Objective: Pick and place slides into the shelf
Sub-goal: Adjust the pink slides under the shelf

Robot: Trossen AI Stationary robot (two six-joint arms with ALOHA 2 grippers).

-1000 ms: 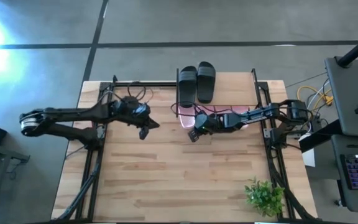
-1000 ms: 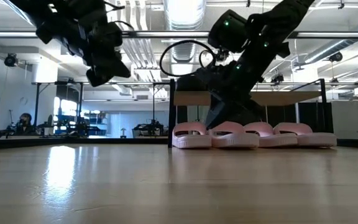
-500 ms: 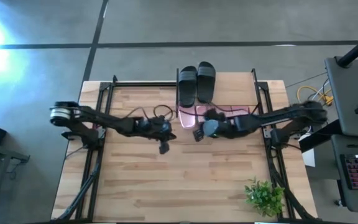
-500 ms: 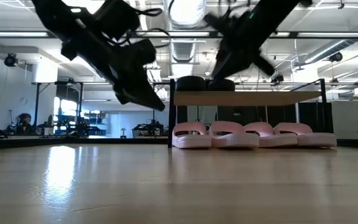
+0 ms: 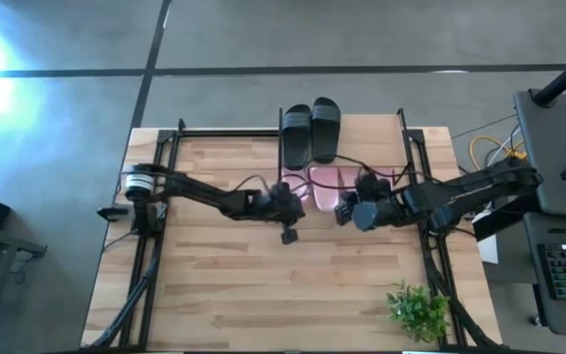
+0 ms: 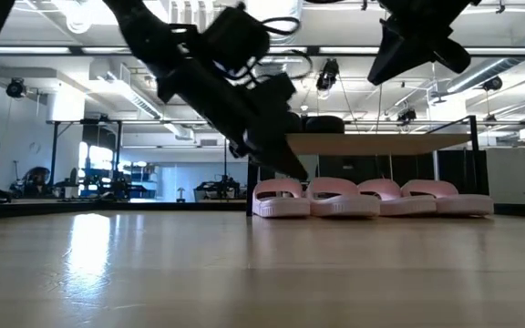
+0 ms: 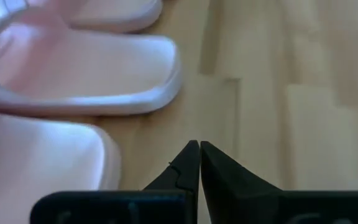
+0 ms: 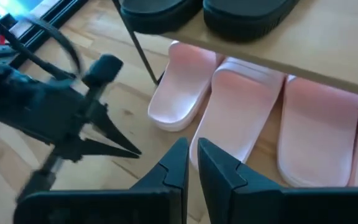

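Left gripper (image 5: 289,234) advanced, pressed shut and empty, just beside pink slides (image 7: 73,74): judged light, soft foam, best pinched by strap.

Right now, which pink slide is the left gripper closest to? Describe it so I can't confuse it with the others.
Find the shelf at the table's far edge; four pink slides lie in a row on the tabletop under its wooden tier. The one you want is the end pink slide nearest the left gripper, below the black slides; it has a neighbour on one side alone.
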